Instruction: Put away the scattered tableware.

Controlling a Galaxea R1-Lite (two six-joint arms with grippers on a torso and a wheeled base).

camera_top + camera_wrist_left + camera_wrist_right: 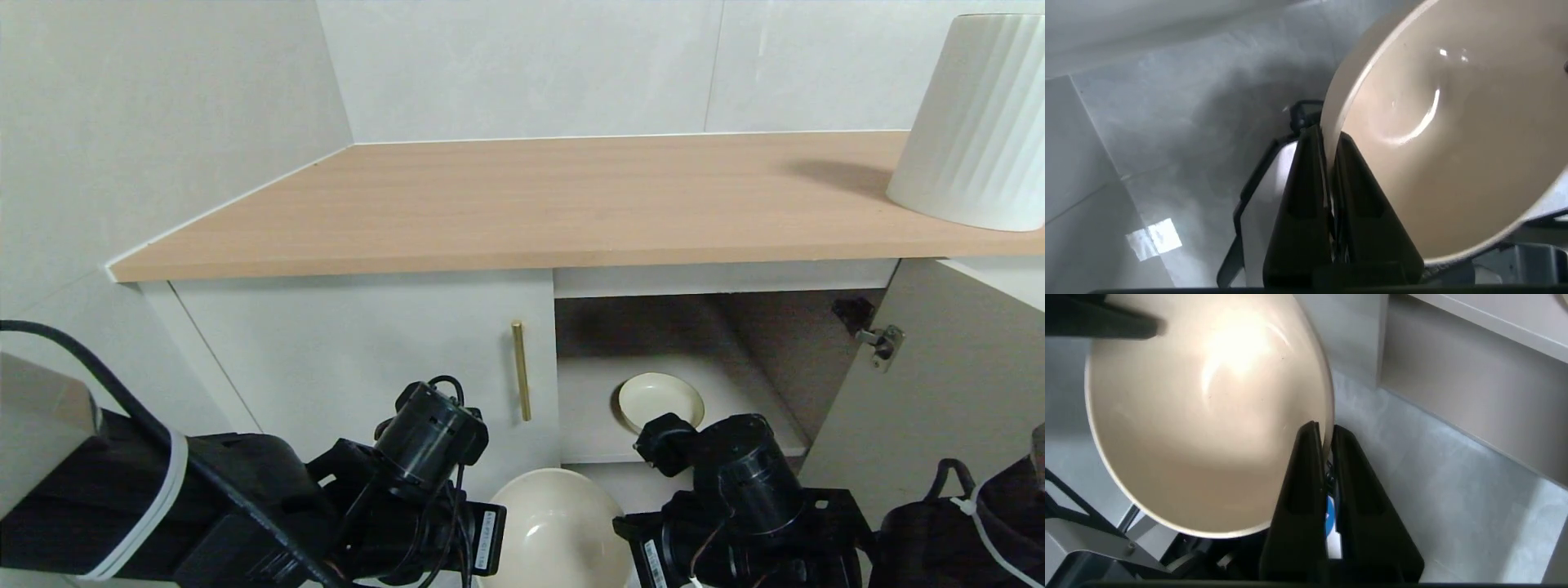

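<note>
Before me a light wooden countertop (pixel 571 204) runs into a corner of pale tiled walls (pixel 531 65). Below it is a white cabinet (pixel 718 278). Its left door (pixel 359 367), with a slim brass handle (pixel 520 370), is closed. Its right door (pixel 939 392) hangs open on a metal hinge (pixel 883 341), baring a white shelf (pixel 588 400). A white ribbed object (pixel 980 122) stands on the counter to my right. Glossy grey floor tiles (pixel 1143 163) lie beneath me.

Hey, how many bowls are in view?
2. The left gripper and right gripper hold a big bowl by its rim; a smaller bowl sits on the cabinet shelf. More may be hidden.
</note>
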